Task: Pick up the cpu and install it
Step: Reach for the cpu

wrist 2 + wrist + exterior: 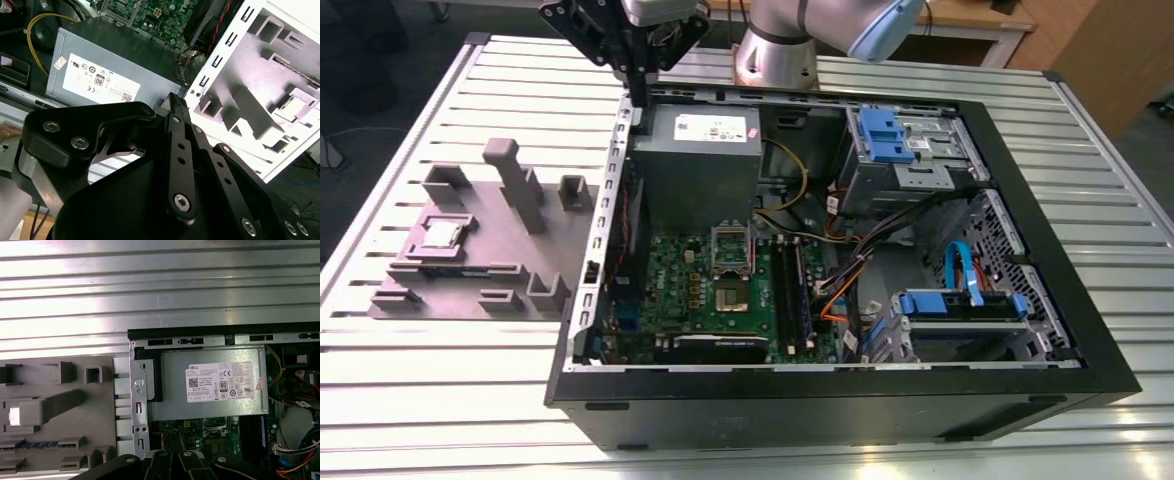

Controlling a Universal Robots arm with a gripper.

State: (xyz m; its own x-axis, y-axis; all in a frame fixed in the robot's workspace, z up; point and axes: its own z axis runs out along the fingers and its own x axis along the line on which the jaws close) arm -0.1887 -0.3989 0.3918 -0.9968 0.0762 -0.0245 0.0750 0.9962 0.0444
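The cpu (443, 233) is a small silver square lying flat in a recess of the grey holder block (480, 260), on the exterior view's left of the open computer case. In the first wrist view the cpu (15, 416) shows as a bright square in that block. My gripper (640, 93) hangs shut and holds nothing, above the case's far-left corner next to the power supply, well away from the cpu. Its fingertips (176, 98) meet in the second wrist view. The motherboard's socket (727, 297) lies open in the case, its hinged frame (730, 247) raised beside it.
The silver case wall (607, 210) stands between the holder block and the motherboard. A grey power-supply box (698, 150) fills the far-left inside corner. Cables (854, 270) and blue drive bays (894, 135) crowd the exterior view's right half. Tall pegs (507, 175) rise from the block.
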